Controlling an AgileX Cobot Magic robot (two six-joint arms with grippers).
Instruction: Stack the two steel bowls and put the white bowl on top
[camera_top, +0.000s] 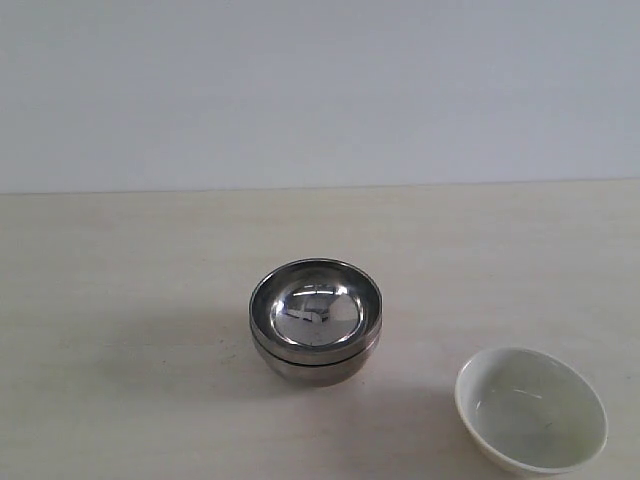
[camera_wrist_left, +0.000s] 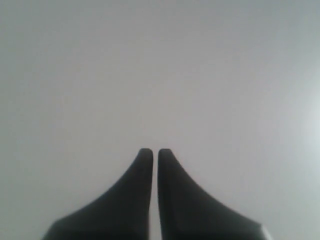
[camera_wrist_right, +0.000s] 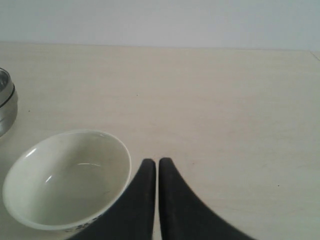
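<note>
The two steel bowls (camera_top: 316, 320) sit nested one inside the other, upright at the middle of the table (camera_top: 120, 280). The white bowl (camera_top: 531, 410) stands upright, apart to their right; dark marks low on its outer wall are too blurred to read. The left gripper (camera_wrist_left: 151, 151) and right gripper (camera_wrist_right: 157, 161) both have jaws pressed together on nothing, the right just beside the white bowl.

Pretty soft, washed-out lighting, faint shadow left of the steel bowls (camera_top: 316, 320), glints inside, wrist views kinda blurry.

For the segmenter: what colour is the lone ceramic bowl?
Glossy off-white; the white bowl shows best in the right wrist view.
</note>
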